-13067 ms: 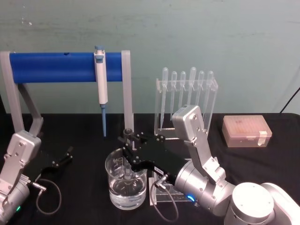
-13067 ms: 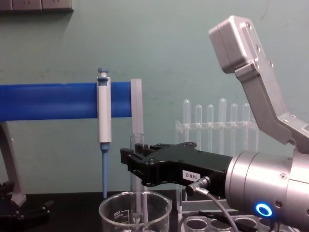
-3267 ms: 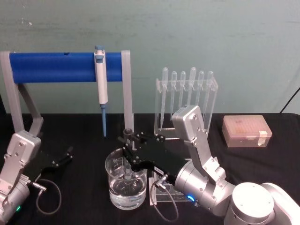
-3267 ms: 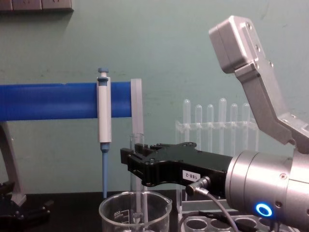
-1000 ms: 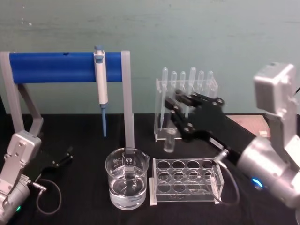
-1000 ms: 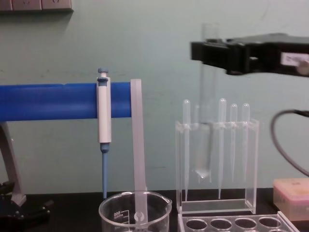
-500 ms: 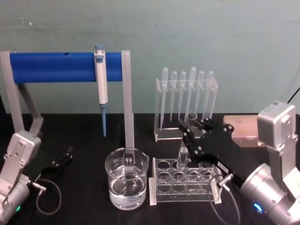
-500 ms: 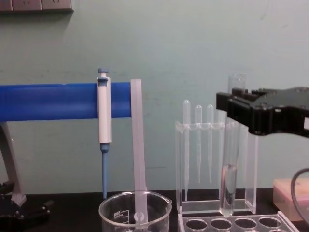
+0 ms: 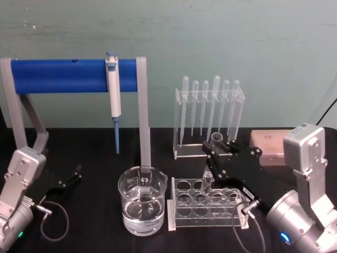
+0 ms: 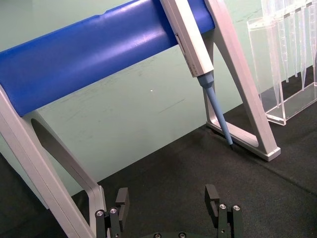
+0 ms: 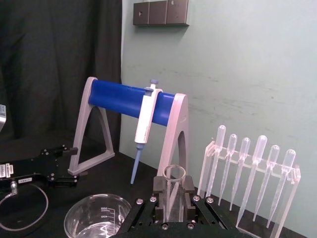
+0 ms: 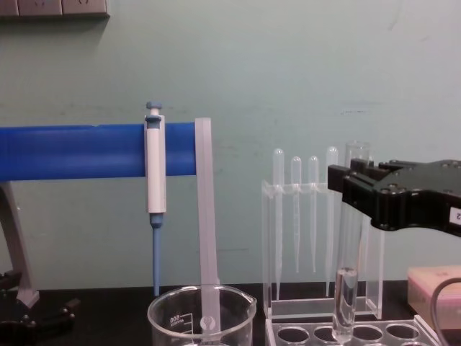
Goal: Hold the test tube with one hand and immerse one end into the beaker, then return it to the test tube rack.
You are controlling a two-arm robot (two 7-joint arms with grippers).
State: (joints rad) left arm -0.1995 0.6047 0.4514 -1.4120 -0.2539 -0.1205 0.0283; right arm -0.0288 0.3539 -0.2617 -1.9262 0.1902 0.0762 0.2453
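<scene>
The right end effector (image 9: 217, 153) is clenched on the test tube (image 12: 347, 277), holding it straight up so its round bottom goes into a hole of the clear rack (image 9: 181, 217). The beaker (image 9: 142, 208) sits just beside the rack. The left end effector (image 10: 168, 208) stays released, low above the desk (image 9: 95, 153).

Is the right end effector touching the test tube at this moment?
Touching. In the right wrist view the right end effector has its fingers closed against both sides of the tube, with no gap.
</scene>
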